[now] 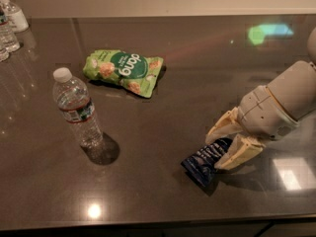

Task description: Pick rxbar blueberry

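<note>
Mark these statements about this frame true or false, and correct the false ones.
1. The water bottle stands upright, left of the gripper. True.
2. The green snack bag is in the gripper. False: it lies on the table beyond the bottle, far from the gripper.
3. The gripper is closed around the rxbar blueberry at the table's near right. True.
4. The rxbar blueberry touches the water bottle. False: bare table separates them.
</note>
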`<move>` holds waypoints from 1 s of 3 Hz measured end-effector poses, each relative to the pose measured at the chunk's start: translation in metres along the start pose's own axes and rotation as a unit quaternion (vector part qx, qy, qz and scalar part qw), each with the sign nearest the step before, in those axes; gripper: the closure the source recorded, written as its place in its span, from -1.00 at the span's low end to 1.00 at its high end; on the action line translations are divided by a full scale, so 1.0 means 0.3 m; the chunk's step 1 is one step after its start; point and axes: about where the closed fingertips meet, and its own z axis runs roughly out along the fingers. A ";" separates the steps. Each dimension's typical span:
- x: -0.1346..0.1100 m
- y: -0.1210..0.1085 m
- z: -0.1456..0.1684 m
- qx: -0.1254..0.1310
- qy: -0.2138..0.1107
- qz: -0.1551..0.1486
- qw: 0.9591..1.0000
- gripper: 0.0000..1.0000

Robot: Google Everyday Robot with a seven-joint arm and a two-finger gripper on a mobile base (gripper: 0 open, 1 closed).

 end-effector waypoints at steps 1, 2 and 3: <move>-0.046 -0.018 -0.049 0.016 -0.004 0.001 1.000 1.00; -0.097 -0.048 -0.113 0.036 0.006 0.006 0.999 1.00; -0.144 -0.089 -0.186 0.045 0.019 0.019 0.999 1.00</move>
